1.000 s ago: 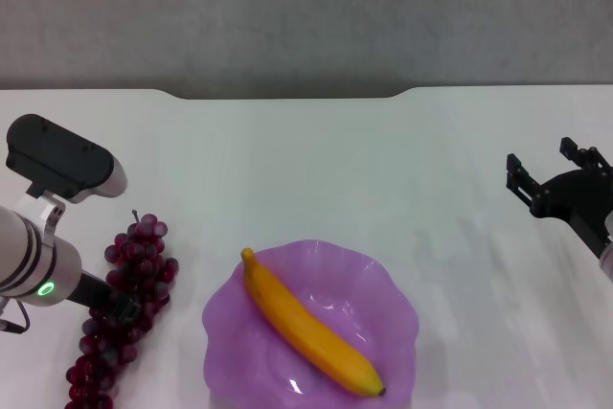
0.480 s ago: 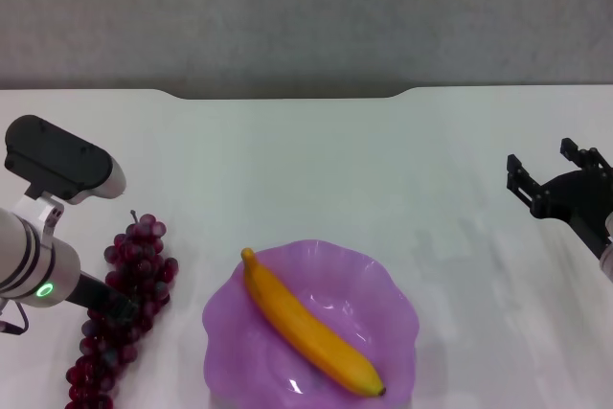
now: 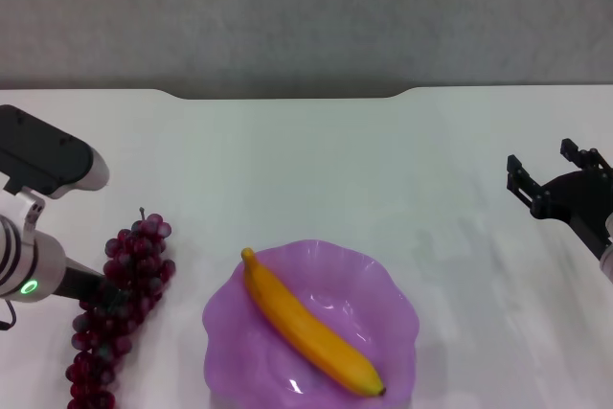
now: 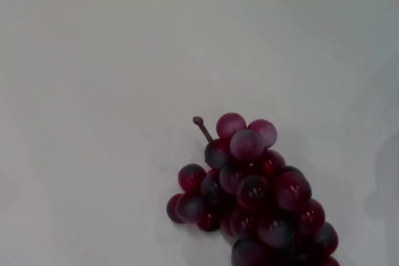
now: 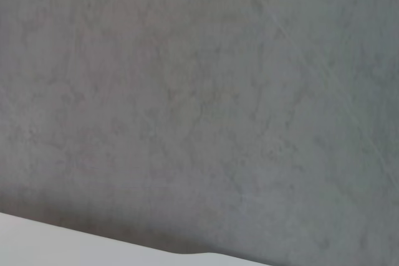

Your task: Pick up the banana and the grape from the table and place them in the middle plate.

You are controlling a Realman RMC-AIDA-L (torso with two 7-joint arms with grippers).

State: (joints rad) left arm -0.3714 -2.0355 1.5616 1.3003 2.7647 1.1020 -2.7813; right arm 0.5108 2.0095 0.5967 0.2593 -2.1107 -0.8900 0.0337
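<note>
Grapes lie on the white table at far left, the left gripper among them, its grip unclear. Beside them, the purple scalloped plate holds the banana. Far right, the right gripper hovers spread wide, holding nothing.

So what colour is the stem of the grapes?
Brown, on the grapes; clearest in the left wrist view.

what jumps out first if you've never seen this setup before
The purple scalloped plate near the table's front middle, with the yellow banana lying diagonally in it, catches the eye first. Next is the dark red grape bunch on the white table to the plate's left, with the left gripper down at it. The right gripper hovers open far to the right.
</note>
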